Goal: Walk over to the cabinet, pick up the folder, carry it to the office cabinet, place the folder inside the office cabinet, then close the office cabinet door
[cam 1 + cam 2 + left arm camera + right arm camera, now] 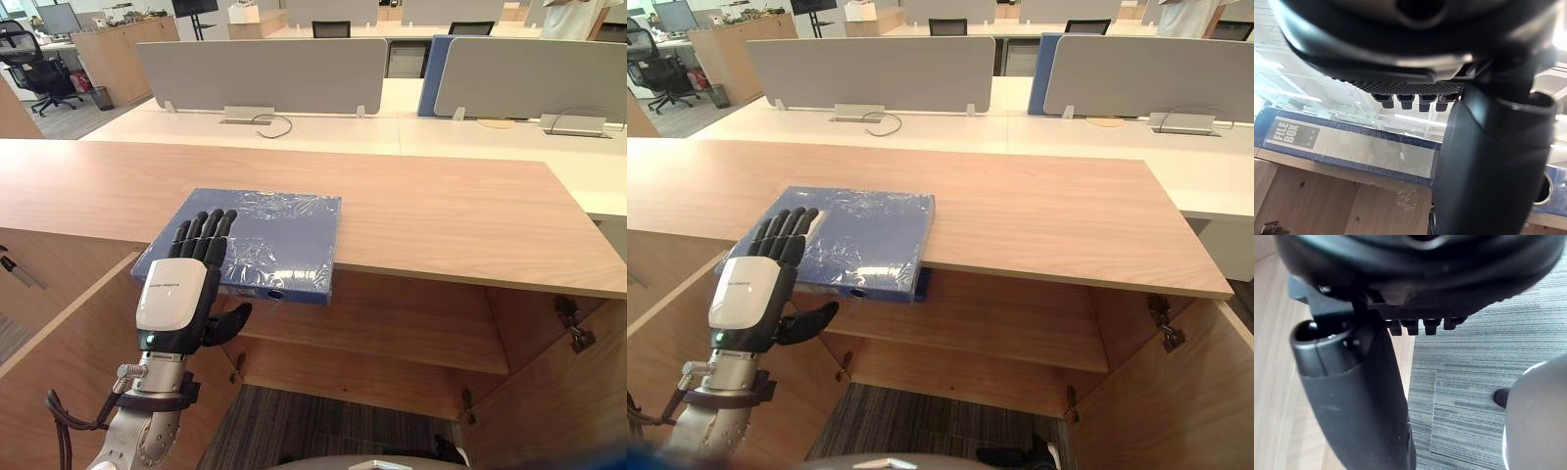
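The wooden bench point(441, 215) is the biggest thing I have, running wide beyond and to the right of my fingers. It is the top of the cabinet point(411, 304), whose compartment gapes below the fingers with one shelf point(392, 348) inside and its doors point(69, 343) swung out towards me. The blue folder point(284, 235) lies flat on the bench right under the fingers. Its near edge and spine hang past the bench front, and I judge that overhang is what makes a grab possible, since it leaves room underneath. My left hand point(176, 294) comes up at it from below and in front. Its fingers point(208, 230) lie straight and close together on the film-wrapped cover, touching it, while the thumb point(230, 323) juts sideways under the overhang, apart from the spine as far as I can tell. So the hand is spread, set for a top-and-bottom pinch not yet closed. The right hand point(1356, 391) hangs over grey carpet point(1484, 382), fingers loose and holding nothing. I judge the pickup barely begun; the thumb must rise to the underside, and the glossy film may slip.
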You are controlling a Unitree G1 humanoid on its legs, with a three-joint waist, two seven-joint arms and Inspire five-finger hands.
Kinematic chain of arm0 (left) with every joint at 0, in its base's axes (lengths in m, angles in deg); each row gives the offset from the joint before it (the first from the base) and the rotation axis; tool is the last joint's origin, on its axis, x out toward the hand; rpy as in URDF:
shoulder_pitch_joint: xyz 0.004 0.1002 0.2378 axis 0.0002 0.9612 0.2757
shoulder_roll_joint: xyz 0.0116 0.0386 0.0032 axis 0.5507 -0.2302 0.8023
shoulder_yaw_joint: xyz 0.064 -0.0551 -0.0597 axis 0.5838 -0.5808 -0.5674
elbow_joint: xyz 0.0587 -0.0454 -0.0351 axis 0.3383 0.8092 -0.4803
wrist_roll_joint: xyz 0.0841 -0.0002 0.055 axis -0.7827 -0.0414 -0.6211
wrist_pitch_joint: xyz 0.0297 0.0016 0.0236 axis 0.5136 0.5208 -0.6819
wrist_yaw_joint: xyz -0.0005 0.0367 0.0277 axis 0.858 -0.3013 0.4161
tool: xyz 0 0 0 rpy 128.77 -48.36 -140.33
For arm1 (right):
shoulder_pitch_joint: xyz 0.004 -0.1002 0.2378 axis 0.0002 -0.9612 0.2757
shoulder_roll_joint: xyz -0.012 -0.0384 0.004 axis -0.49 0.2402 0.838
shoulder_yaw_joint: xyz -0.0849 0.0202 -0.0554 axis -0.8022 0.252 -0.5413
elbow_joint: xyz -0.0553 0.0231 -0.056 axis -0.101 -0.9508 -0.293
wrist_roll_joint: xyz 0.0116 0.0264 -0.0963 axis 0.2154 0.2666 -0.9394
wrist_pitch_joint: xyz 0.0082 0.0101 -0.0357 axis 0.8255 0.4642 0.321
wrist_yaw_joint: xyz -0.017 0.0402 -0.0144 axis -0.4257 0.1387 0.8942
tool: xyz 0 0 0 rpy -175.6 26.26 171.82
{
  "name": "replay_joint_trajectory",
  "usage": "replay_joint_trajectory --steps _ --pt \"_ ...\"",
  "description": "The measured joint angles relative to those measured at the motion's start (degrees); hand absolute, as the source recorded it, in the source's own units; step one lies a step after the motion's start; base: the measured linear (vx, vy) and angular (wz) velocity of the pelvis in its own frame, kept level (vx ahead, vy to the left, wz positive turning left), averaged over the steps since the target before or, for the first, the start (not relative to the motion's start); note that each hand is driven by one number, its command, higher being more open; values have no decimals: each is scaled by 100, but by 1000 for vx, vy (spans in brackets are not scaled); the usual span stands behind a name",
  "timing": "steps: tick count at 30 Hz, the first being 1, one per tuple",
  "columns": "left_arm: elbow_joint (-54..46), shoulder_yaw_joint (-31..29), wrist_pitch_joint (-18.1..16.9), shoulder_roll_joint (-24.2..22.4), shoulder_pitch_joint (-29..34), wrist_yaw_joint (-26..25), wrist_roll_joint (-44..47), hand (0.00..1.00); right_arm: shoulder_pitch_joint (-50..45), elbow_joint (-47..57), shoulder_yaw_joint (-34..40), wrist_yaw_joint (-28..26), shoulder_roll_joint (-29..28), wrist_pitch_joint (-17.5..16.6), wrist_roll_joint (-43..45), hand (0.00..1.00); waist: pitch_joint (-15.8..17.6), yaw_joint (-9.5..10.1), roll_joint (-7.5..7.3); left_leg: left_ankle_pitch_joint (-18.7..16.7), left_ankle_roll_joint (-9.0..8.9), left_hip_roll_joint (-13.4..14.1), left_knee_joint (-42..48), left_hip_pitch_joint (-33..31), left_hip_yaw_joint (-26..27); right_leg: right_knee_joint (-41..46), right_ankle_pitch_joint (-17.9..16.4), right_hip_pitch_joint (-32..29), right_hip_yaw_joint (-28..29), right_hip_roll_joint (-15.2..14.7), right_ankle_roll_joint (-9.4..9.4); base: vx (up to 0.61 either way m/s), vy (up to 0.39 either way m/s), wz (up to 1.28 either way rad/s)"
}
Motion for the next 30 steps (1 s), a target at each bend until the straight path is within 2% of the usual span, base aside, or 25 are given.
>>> replay_joint_trajectory --steps 7,8,13,17,21,30 --pt "586 -1 61 113 -166 54 -21 100 -25 46 203 -6 -16 -1 -10 100 16 -19 26 -10 -10 13 -8 38 36 -23 4 9 59 2 9 -22 -1 -4" --pt "690 -1 104 112 -212 54 -22 0 -25 50 203 -7 -17 -1 -9 100 26 -20 28 -12 -13 13 -8 43 37 -29 4 16 61 2 10 0 0 0" --pt "907 -4 251 101 -397 -30 -30 0 -22 84 203 -14 -19 1 -10 100 77 -21 31 -18 -21 14 -9 47 44 -48 6 26 69 3 14 0 0 0" --pt "908 -137 356 48 -799 -195 -132 0 13 84 208 -20 -17 5 -178 100 98 -40 60 -23 -26 12 -11 65 54 -65 10 51 78 3 21 0 0 0" --pt "840 -138 330 -42 -1095 -460 -249 0 29 81 204 -22 -17 8 -215 100 112 -51 63 -27 -30 14 -11 80 73 -68 13 58 99 1 26 0 0 0" --pt "797 -237 351 -90 -1492 -573 -246 0 65 81 193 -45 -22 12 -213 100 162 -134 41 -96 -38 7 -13 224 210 -127 27 156 219 -22 49 -8 8 -8"
